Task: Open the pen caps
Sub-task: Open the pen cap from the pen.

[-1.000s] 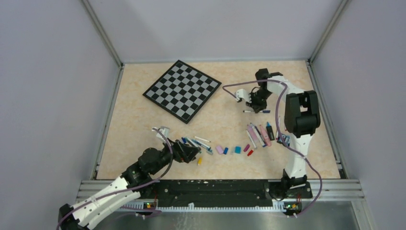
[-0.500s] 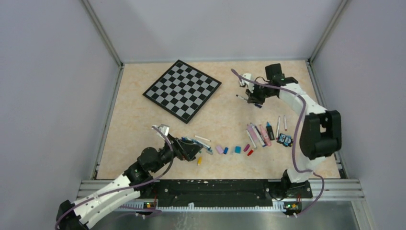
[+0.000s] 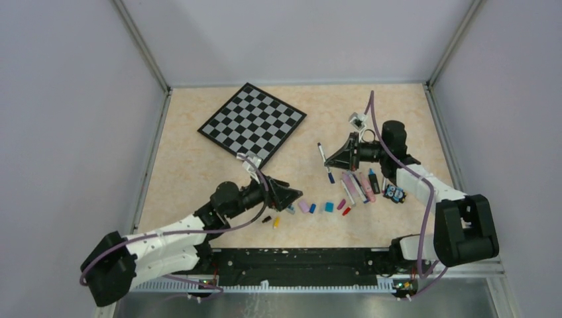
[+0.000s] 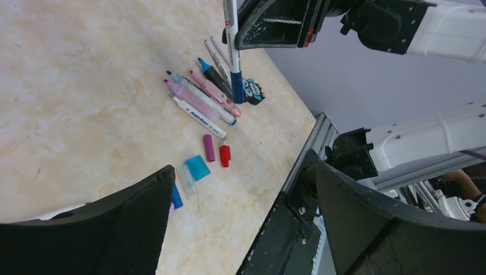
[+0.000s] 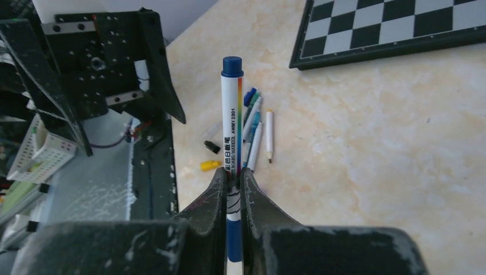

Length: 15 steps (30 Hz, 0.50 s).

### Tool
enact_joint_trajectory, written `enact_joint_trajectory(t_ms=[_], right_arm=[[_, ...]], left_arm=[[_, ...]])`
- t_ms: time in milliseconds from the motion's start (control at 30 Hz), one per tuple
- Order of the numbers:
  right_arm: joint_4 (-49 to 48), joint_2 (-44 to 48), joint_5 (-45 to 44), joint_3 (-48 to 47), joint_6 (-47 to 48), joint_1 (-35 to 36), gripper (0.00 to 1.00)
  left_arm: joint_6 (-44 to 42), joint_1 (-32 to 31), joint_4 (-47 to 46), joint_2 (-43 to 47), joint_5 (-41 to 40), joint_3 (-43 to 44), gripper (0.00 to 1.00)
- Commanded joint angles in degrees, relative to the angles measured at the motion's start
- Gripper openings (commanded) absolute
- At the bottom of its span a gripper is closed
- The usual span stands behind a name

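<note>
Since the right gripper [image 5: 232, 183] is pinching the thin white plastic marker pen [image 5: 232, 132] mid-barrel, in the air just right of the black-and-white checkered board [image 3: 252, 124], I'd have the spread, empty left gripper [image 3: 286, 196] take its stubby blue cap [image 3: 331, 177]. It looks light and slick, and probably pops off stiffly.

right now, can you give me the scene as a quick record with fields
right hand: shut on white marker, held in the air
white marker: blue at both ends
left hand: open, empty, close to the loose caps
loose caps: lying in a row at the front; pink, blue, teal, red, yellow, black
pens: lying side by side, right of the caps, tips bare
checkered board: far left, nothing on it
</note>
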<state>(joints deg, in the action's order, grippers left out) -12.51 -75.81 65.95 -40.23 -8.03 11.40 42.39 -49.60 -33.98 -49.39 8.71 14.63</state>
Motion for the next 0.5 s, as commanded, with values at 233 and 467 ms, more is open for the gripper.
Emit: enact_joint_trajectory(t_ms=[233,467], right_arm=[[-22.9,-2.4,4.8,2.5,-27.3,0.8,0.00],[-23.7,-3.1,4.5,2.9,-28.0,3.3,0.00]], left_arm=[[-0.2,-3.9,-14.9,-20.2,-3.0,11.4,0.89],[0.9,-6.6,-19.6,-29.7,-5.4,17.1,0.81]])
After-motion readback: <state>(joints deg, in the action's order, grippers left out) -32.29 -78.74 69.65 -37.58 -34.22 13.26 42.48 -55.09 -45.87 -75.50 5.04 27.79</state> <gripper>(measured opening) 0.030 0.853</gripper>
